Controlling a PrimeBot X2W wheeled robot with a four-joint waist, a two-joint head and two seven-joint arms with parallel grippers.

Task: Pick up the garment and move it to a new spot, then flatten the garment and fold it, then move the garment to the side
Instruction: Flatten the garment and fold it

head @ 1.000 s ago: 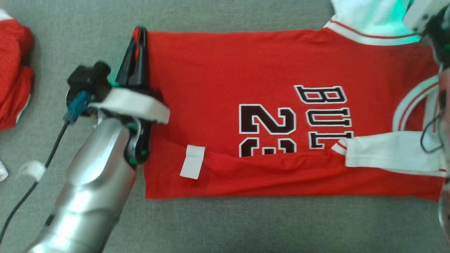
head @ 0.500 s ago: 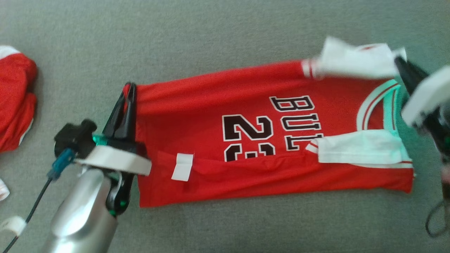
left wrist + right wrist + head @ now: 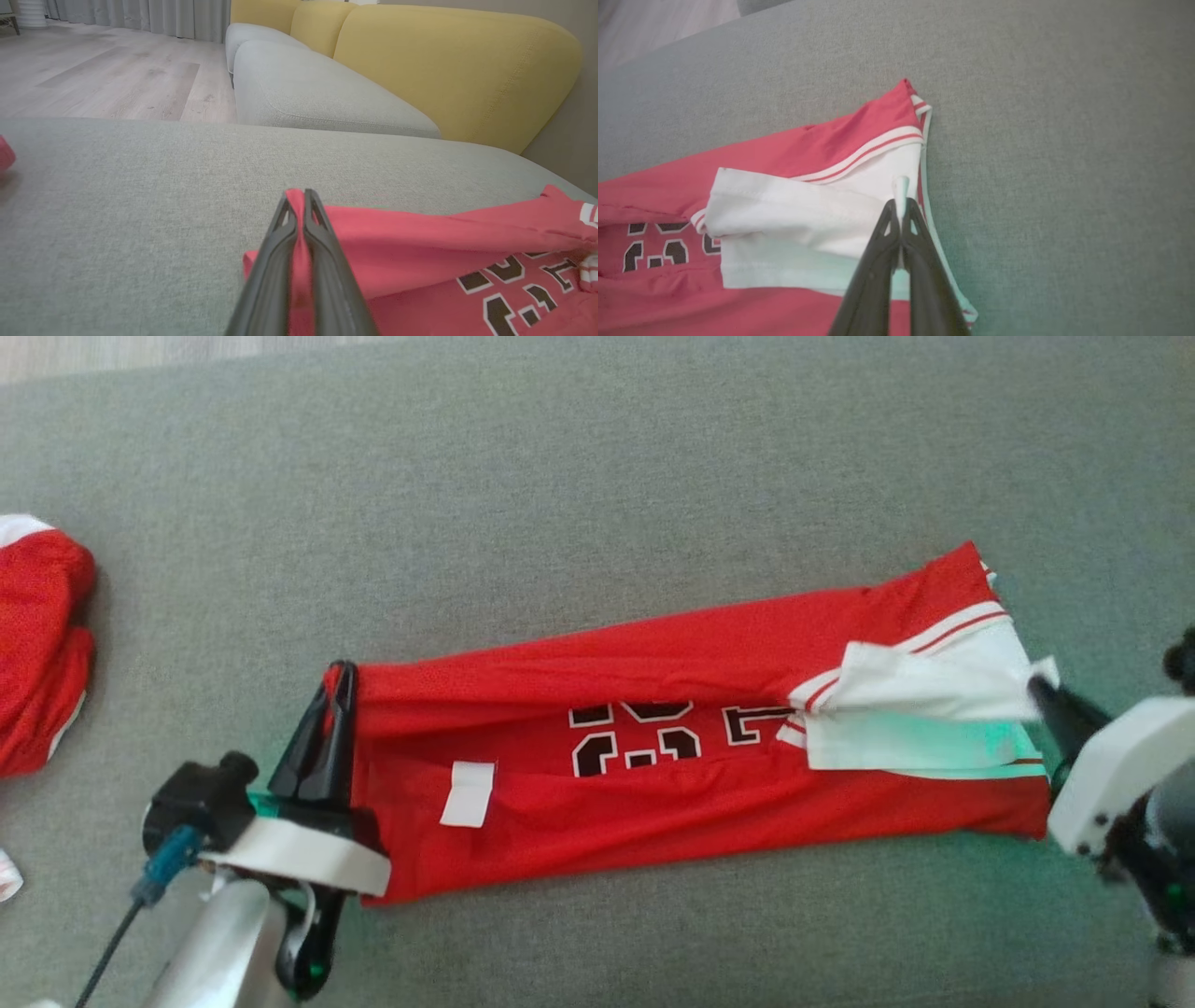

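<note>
Garment (image 3: 672, 784): red jersey, lying on the grey cushion (image 3: 597, 504), centre to right of the head view. It is folded lengthwise into a narrow strip. The long axis runs left-right and tilts up slightly toward the right. Hem end points to the robot's left, neck/sleeve end to the right. The far long edge is rolled over toward the near side and covers the top half of the black numerals (image 3: 644, 747). A white sleeve (image 3: 915, 686) lies doubled over on the right end, and a white tag (image 3: 467, 793) sits near the hem. The rolled edge may be raised off the cushion between the two grips, but blur at the right end makes that hard to confirm.

Left gripper (image 3: 338, 677): fingers together, pinched on the far hem corner. In the left wrist view red cloth shows between the two fingers right up to the tips (image 3: 299, 193). The silver forearm (image 3: 224, 943) enters from the lower left with the fingers pointing away from the robot along the hem edge.

Right gripper (image 3: 1036, 686): fingers together, pinched on white cloth at the neck end, with a sliver of white poking past the tips (image 3: 900, 200). The arm enters from the right edge, fingers angled up-left toward the garment.

Also in frame: a second red garment (image 3: 37, 644) bunched at the left edge, well apart. Yellow sofa back (image 3: 444, 60) and wood floor (image 3: 93, 70) are beyond the cushion.
</note>
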